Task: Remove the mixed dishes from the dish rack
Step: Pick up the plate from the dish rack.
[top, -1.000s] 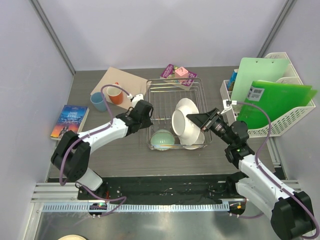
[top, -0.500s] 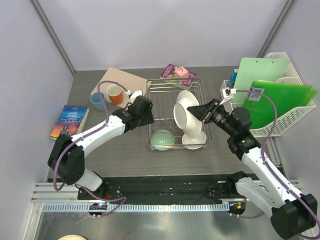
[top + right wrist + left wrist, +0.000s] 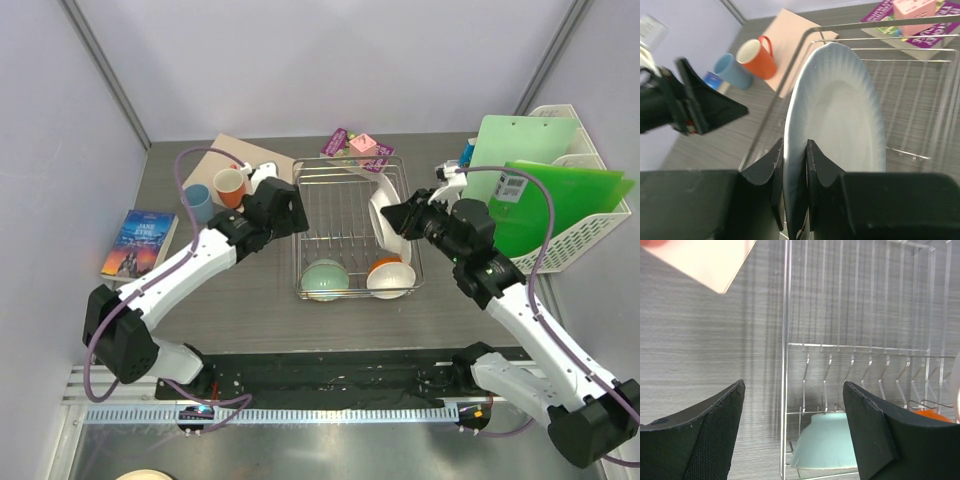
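raised and tipped since a second ago: large white round plate point(image 3: 382, 205), then leaning over the cream bowl with orange outside point(image 3: 388, 277), now nearly on edge above the right side of the rectangular silver wire dish rack point(image 3: 345, 160). pulled back too, toward the rack's far left corner: left gripper point(image 3: 793, 385), jaws spread wide and holding nothing, hovering by the rack's left wall over the grey table point(image 3: 700, 340).

right gripper point(image 3: 792, 152): jaws pinching the plate's near rim, one on the face and one on the back, with the plate's edge running straight up between them in the right wrist view. hangs off the table, apparently clear of the wires, though hard to tell at the lower edge, hidden behind the jaws.

for the step in hand, judged as carrying the plate out: keep the pinch firm against swing or slip of a wide, smooth plate held only by the rim. lift straight until surely above the rack's top rail, then swing toward bare table and lower flat before letting go. steer clear of the white plastic file basket point(image 3: 560, 240) close on the right.

left in the rack: pale green bowl point(image 3: 325, 278), seemingly upside down at the near left, and the cream bowl beside it. already out, left of the rack: orange-red mug point(image 3: 230, 186) and small light-blue cup point(image 3: 196, 203).
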`<control>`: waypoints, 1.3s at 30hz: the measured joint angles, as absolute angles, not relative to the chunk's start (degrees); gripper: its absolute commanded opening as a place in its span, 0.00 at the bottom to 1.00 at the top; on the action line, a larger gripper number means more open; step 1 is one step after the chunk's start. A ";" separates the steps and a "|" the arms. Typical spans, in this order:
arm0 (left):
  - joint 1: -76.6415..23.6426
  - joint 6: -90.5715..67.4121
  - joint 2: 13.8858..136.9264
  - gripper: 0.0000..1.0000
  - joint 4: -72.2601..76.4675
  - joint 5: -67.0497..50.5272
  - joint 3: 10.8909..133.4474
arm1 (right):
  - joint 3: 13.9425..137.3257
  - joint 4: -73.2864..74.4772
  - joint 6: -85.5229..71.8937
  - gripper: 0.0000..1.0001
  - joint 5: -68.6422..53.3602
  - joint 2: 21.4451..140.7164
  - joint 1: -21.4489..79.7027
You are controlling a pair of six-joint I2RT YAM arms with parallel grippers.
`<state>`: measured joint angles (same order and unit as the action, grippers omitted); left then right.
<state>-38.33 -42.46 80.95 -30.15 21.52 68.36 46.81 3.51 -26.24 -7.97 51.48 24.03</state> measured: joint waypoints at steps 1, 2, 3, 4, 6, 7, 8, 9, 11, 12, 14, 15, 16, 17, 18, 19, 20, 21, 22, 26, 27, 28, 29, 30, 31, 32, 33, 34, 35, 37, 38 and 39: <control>-38.33 -42.22 80.68 0.79 -30.37 21.54 68.86 | 47.62 4.73 -24.93 0.01 -6.70 51.79 25.63; -38.33 -41.91 80.44 0.80 -30.65 21.54 69.63 | 49.01 6.79 -22.61 0.01 -4.05 52.25 27.44; -38.30 -41.69 80.23 0.79 -30.79 21.58 70.43 | 50.35 8.62 -20.69 0.01 -1.74 52.75 29.41; -38.26 -41.54 80.05 0.79 -30.76 21.56 71.11 | 51.53 10.00 -18.92 0.01 0.32 53.30 31.40; -38.24 -41.50 79.66 0.80 -30.70 21.52 72.62 | 53.60 12.25 -15.73 0.01 4.19 54.37 35.48; -38.24 -41.50 79.48 0.79 -30.74 21.50 72.99 | 54.50 12.99 -14.02 0.01 6.24 54.98 37.69; -38.24 -41.47 79.31 0.80 -30.76 21.50 73.32 | 55.29 13.63 -12.34 0.01 8.16 55.64 39.62; -38.24 -41.47 79.18 0.80 -30.79 21.47 73.58 | 55.86 14.02 -11.03 0.01 9.69 56.16 41.34; -38.24 -41.32 79.00 0.80 -31.00 21.50 74.02 | 57.06 15.07 -7.49 0.01 14.20 57.87 45.80; -38.24 -41.28 78.89 0.80 -31.03 21.52 74.04 | 57.32 15.25 -6.33 0.01 15.55 58.48 46.98; -38.13 -41.04 78.52 0.81 -31.44 21.56 74.04 | 57.69 15.64 -3.57 0.01 18.90 59.86 50.59; -38.09 -40.88 78.22 0.84 -31.66 21.56 74.04 | 57.69 15.75 -2.13 0.01 20.49 60.45 52.31; -37.85 -40.62 77.82 0.88 -31.81 21.58 74.04 | 57.69 15.92 -0.84 0.01 22.11 60.84 54.15; -37.60 -40.29 77.36 0.92 -32.01 21.56 74.04 | 57.65 16.08 0.73 0.01 24.03 61.08 56.58; -37.30 -40.10 76.88 0.93 -32.10 21.45 74.04 | 57.63 16.12 1.85 0.01 25.28 61.14 58.22; -36.73 -40.07 76.20 0.93 -32.16 21.17 74.04 | 57.60 16.10 3.51 0.01 26.96 61.12 60.69; -36.27 -40.01 75.72 0.94 -32.16 20.95 74.04 | 57.60 15.94 4.64 0.01 28.10 61.12 62.26; -35.53 -40.05 75.11 0.94 -32.16 20.16 74.04 | 57.60 15.79 5.87 0.01 29.36 61.12 64.16; -34.63 -40.07 74.50 0.94 -32.08 19.22 74.00 | 57.58 15.51 7.46 0.01 31.38 61.12 66.52; -31.55 -40.25 72.40 0.93 -31.75 15.62 73.03 | 57.54 15.14 12.73 0.01 36.67 61.12 72.07; -30.96 -40.25 71.94 0.93 -31.70 14.92 72.62 | 57.54 15.03 14.44 0.01 38.30 61.12 73.52; -30.46 -40.25 71.59 0.93 -31.68 14.24 72.18 | 57.54 14.94 15.99 0.01 39.75 61.12 74.56; -30.22 -40.21 71.46 0.93 -31.64 13.74 71.92 | 57.39 14.59 17.80 0.01 41.39 61.12 75.55; -30.11 -40.10 71.42 0.93 -31.64 13.10 71.64 | 57.06 13.96 19.40 0.01 42.78 61.12 76.55; -30.04 -40.03 71.42 0.93 -31.62 12.45 71.42 | 56.36 12.75 21.65 0.01 45.08 61.12 78.06; -29.98 -39.92 71.42 0.93 -31.62 11.38 71.00 | 55.18 11.11 24.84 0.01 47.97 61.12 79.85; -29.98 -39.83 71.42 0.93 -31.59 10.70 70.72 | 54.19 9.87 27.16 0.01 49.84 61.12 81.17; -29.98 -39.75 71.42 0.93 -31.59 10.00 70.46 | 52.84 7.99 29.78 0.01 51.70 61.04 82.78; -29.98 -39.59 71.37 0.95 -31.51 8.97 69.95 | 50.83 5.39 32.97 0.01 53.82 60.97 84.62; -29.98 -39.33 71.00 1.00 -31.11 7.22 68.73 | 46.39 0.84 39.40 0.01 57.47 60.71 88.64; -29.98 -38.98 70.63 1.00 -30.70 6.17 67.88 | 44.14 -0.84 41.91 0.01 58.96 60.66 90.48; -29.98 -38.68 69.76 1.00 -29.63 4.80 66.32 | 41.98 -1.98 44.05 0.01 60.34 60.66 92.38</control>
